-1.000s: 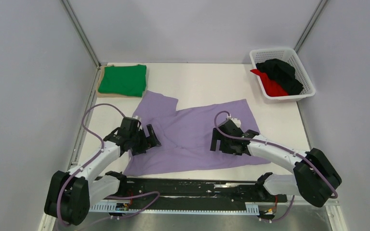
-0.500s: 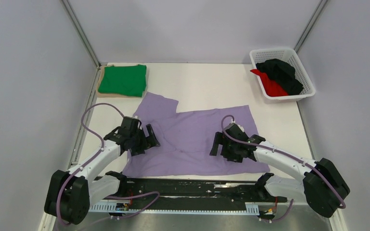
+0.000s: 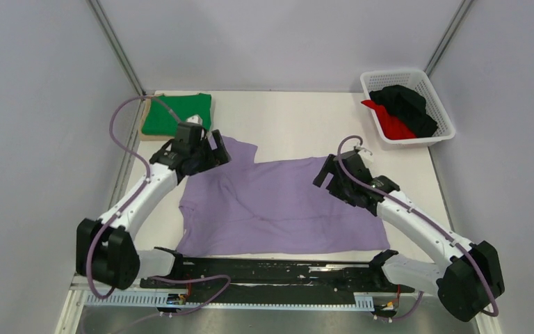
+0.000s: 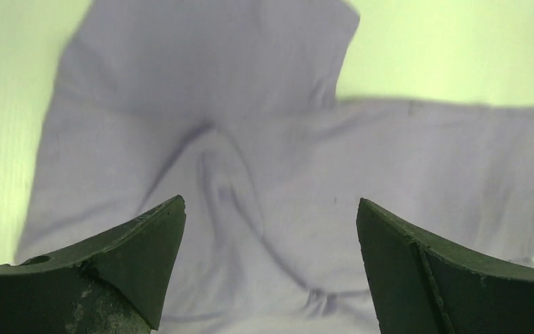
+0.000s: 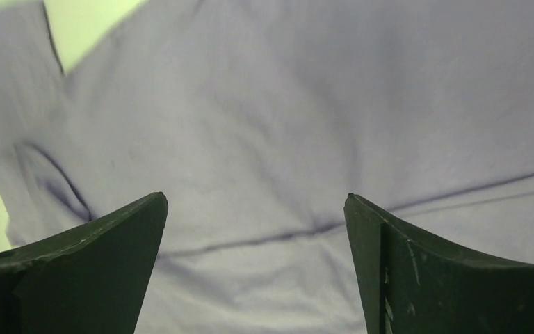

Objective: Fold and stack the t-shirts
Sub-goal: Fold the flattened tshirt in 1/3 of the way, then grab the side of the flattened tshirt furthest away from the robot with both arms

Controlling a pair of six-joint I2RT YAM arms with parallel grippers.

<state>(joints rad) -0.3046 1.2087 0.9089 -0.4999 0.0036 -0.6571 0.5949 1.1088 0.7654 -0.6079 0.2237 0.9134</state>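
White tabletop, grey walls round it; purple shirt under L gripper & R gripper, both w/ jaws apart.

Left tool jaws wide apart, reaching forward, right tool likewise, angled inward

Four t-shirts — lilac, green, black, red — plus one basket, one board.
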